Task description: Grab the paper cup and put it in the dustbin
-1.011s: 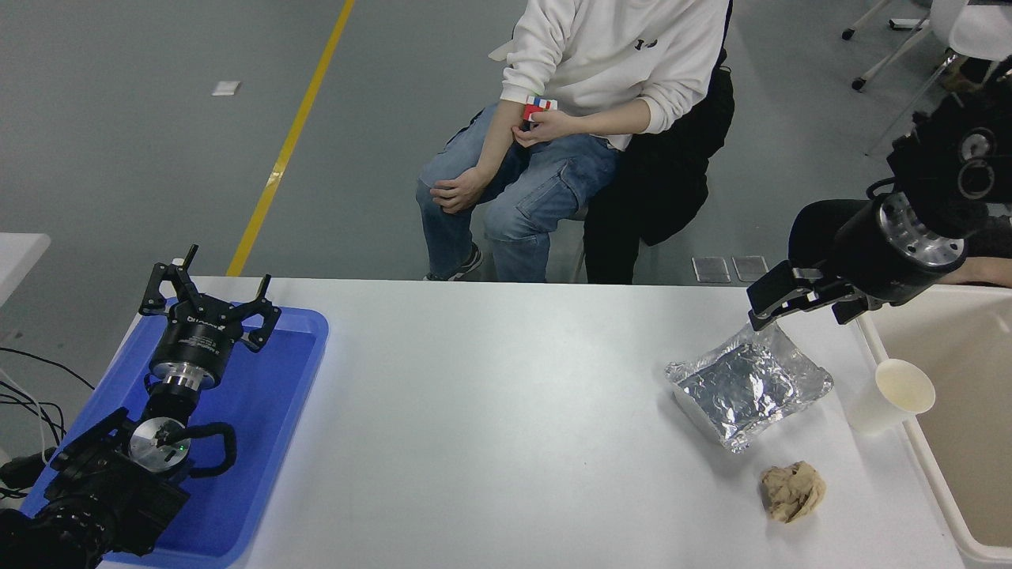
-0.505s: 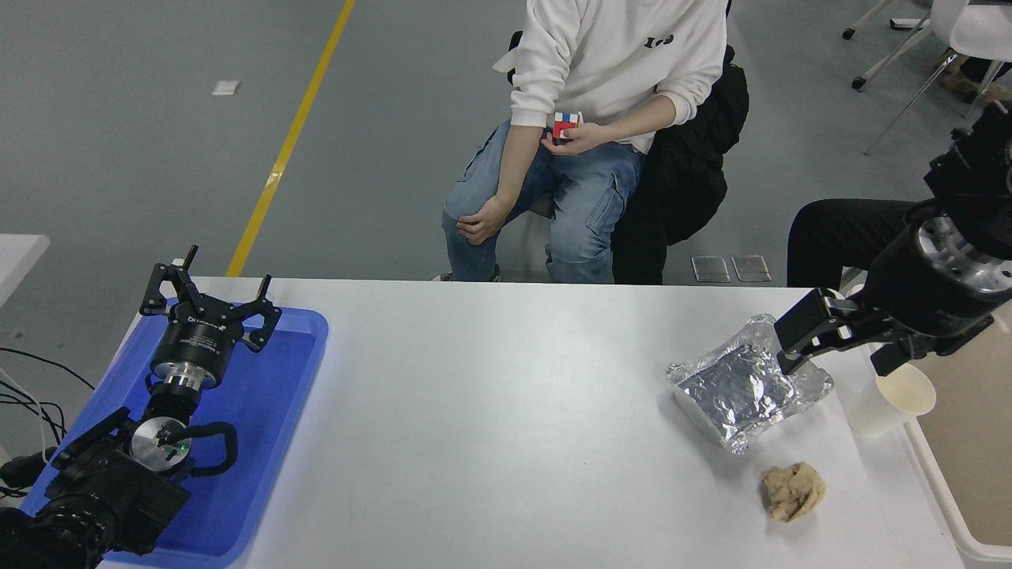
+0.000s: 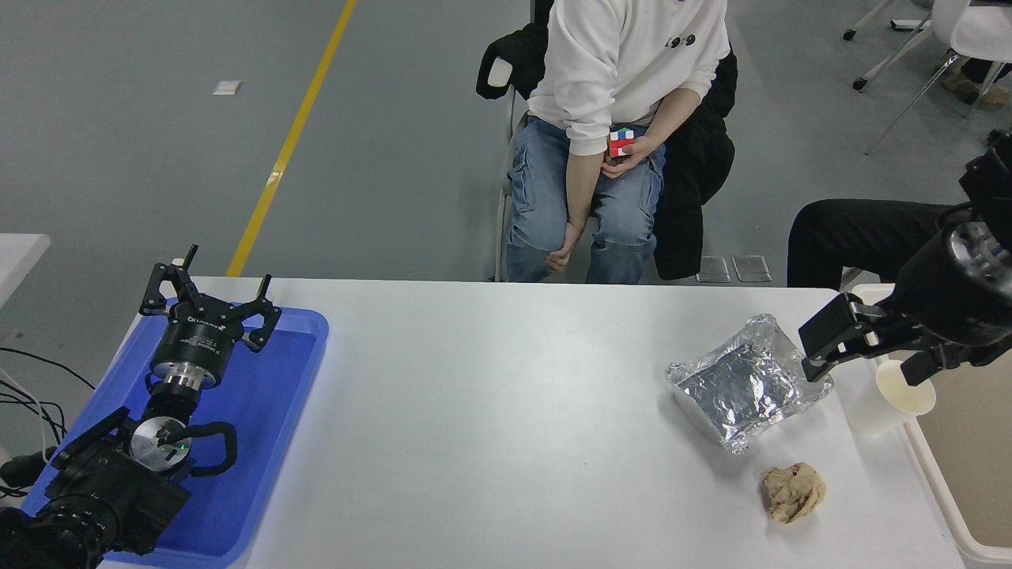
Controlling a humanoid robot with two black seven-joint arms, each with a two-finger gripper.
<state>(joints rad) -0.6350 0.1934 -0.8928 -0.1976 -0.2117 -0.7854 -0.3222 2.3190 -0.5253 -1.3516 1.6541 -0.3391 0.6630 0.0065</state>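
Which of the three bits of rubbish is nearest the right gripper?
The paper cup, upright beside the dustbin; the right gripper is high above the table.

- Left arm: black, enters from the lower left corner and points away from the camera, parked low.
- Left end effector (image 3: 210, 299): black, fingers spread apart, tips directed toward the far side of the bench.
- Right arm: black with a silver wrist ring, enters from the right edge and angles down and leftward.
- Right end effector (image 3: 866, 353): black, fingers apart, one finger (image 3: 826, 337) extended to the left, the other on the near right side.
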